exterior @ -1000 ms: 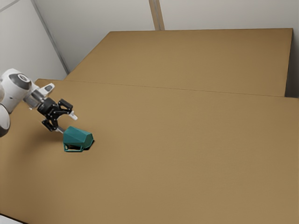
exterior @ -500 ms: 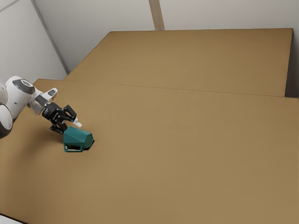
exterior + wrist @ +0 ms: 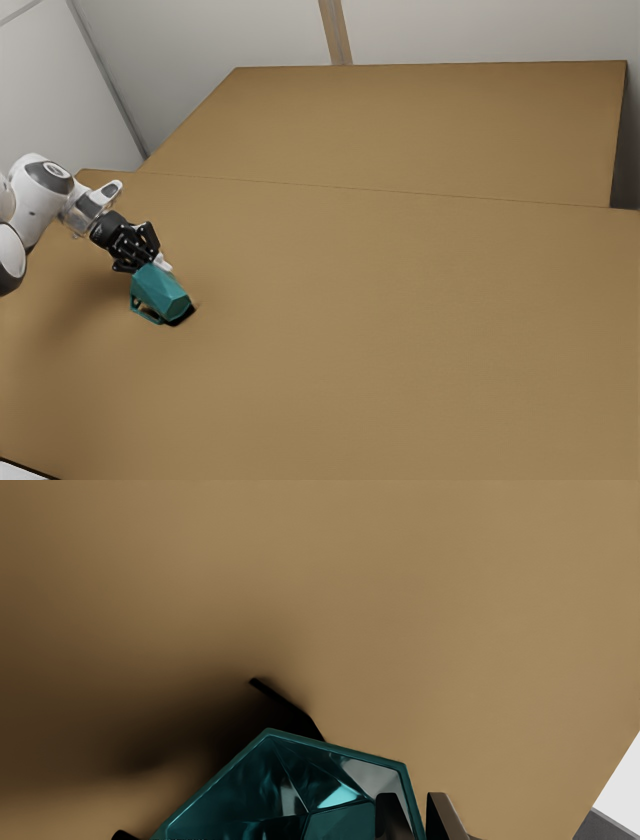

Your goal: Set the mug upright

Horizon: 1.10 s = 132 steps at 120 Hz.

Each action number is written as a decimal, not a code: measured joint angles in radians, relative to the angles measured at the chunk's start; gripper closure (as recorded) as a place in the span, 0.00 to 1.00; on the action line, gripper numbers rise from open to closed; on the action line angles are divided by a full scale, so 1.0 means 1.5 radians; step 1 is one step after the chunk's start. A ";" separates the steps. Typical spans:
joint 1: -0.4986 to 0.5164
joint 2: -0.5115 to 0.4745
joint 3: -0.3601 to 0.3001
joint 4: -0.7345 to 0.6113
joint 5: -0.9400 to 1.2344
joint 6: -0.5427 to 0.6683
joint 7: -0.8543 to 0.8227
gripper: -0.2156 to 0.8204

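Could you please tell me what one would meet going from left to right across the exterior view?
White robot arm → teal mug → upright brown strip → dark area at the view's right edge.

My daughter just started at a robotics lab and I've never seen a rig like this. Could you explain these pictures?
These are simulator renders of a white and grey robot arm with a black two-finger gripper. The exterior view looks from beside the arm, which enters at that view's left. The wrist view comes from a camera on the arm's hand, looking into a teal, faceted mug with a handle. The mug is on a plain brown table, leaning, its open end toward the gripper. The gripper holds it by the wall, one finger inside and one outside. It isn't upright yet.
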 joint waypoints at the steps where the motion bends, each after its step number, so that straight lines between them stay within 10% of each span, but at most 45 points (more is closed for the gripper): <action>1: 0.000 0.000 0.000 0.000 0.000 0.000 0.000 0.91; 77: -0.032 -0.068 -0.003 -0.014 0.031 0.003 0.004 0.96; 132: -0.210 -0.258 -0.045 -0.168 0.317 0.177 -0.050 0.97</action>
